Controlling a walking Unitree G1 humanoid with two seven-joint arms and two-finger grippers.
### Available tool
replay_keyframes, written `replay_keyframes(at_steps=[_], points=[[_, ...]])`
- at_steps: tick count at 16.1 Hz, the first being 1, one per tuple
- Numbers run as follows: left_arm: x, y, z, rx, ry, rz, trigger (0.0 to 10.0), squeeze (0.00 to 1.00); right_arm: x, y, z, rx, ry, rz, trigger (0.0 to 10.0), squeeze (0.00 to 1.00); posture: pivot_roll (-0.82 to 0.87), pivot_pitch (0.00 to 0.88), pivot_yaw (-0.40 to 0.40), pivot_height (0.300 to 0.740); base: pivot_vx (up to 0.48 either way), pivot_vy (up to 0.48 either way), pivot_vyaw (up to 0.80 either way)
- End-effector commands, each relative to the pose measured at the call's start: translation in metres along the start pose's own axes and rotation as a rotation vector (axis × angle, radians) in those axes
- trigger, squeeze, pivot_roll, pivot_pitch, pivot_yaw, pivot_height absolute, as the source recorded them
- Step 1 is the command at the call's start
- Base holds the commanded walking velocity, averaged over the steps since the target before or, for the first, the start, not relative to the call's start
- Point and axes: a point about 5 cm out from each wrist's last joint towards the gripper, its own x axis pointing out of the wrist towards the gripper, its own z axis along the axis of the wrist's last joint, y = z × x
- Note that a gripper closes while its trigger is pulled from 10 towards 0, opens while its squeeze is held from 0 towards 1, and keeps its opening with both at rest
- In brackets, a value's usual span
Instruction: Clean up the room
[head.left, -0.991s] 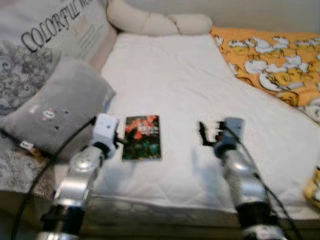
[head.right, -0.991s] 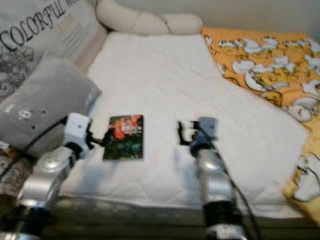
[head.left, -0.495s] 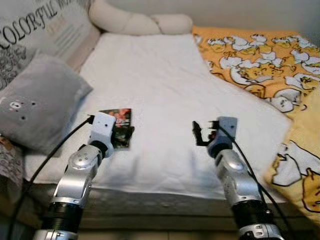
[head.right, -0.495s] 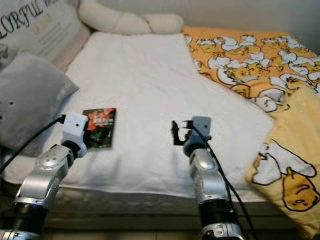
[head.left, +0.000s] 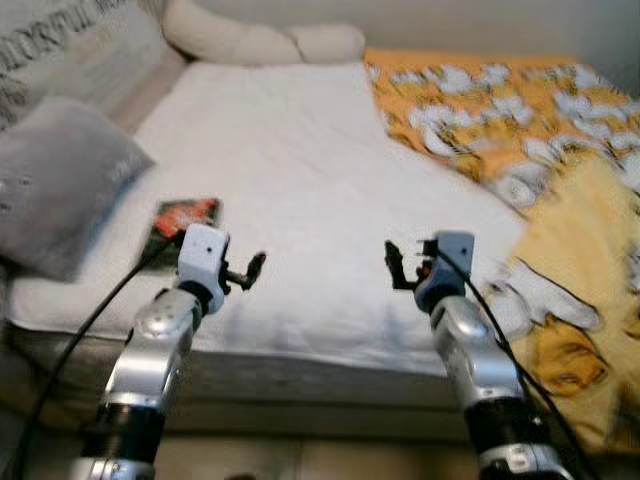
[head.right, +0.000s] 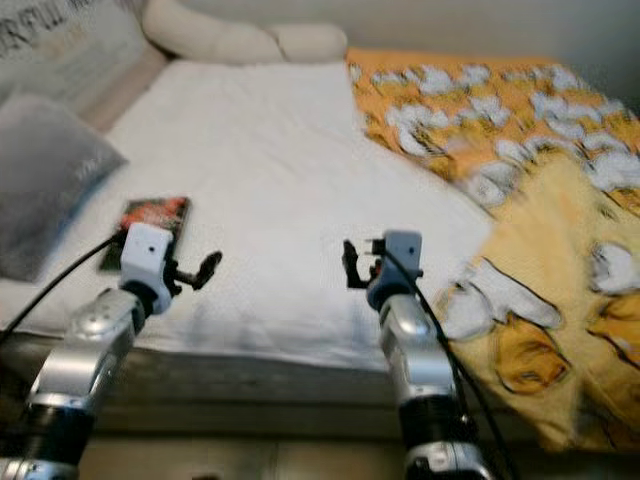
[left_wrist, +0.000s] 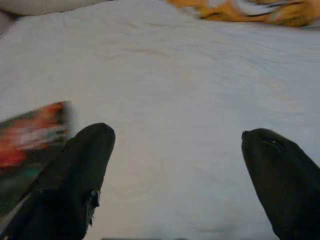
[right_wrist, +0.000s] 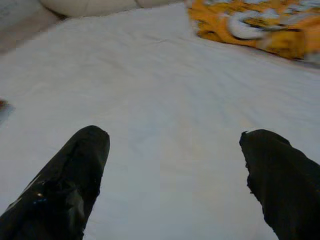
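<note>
A grey pillow lies far left. The book rests on the white bed, just left of the left gripper; it and the right gripper hang released. Blur risks a misjudged reach, shoving the book aside.

the left arm hides the booklet's near corner.

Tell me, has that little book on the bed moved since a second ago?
No. The book lies in the same spot on the white sheet beside the grey pillow; the camera itself shifted.
</note>
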Motion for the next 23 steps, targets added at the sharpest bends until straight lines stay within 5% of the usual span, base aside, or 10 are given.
replay_keyframes(at_steps=[1,7,8,9,23], points=[[0.001,0.001,0.003,0.011,-0.008,0.001,10.0,0.40,0.001,-0.001,0.003,0.000,-0.006,-0.013,10.0,1.00,0.01,0.000,-0.001,0.740,0.000,-0.352,0.00],[0.002,0.001,0.002,-0.014,-0.002,0.009,10.0,0.38,0.002,0.000,0.002,-0.005,0.001,-0.010,10.0,1.00,0.01,0.000,-0.001,0.740,0.000,-0.283,0.00],[0.003,0.002,0.001,-0.028,0.014,0.021,10.0,0.37,0.002,0.000,0.002,-0.007,0.003,-0.009,10.0,0.81,0.01,0.000,-0.001,0.740,0.000,0.000,0.00],[0.003,0.002,0.001,-0.028,0.008,0.020,10.0,0.37,0.002,0.002,0.002,-0.011,0.005,-0.001,10.0,0.00,0.01,0.000,-0.001,0.740,0.000,0.000,0.00],[0.001,0.004,0.003,-0.064,-0.012,0.010,10.0,0.39,0.003,0.009,0.001,-0.105,0.013,0.040,10.0,0.00,0.01,0.000,-0.002,0.740,0.203,0.000,0.00]])
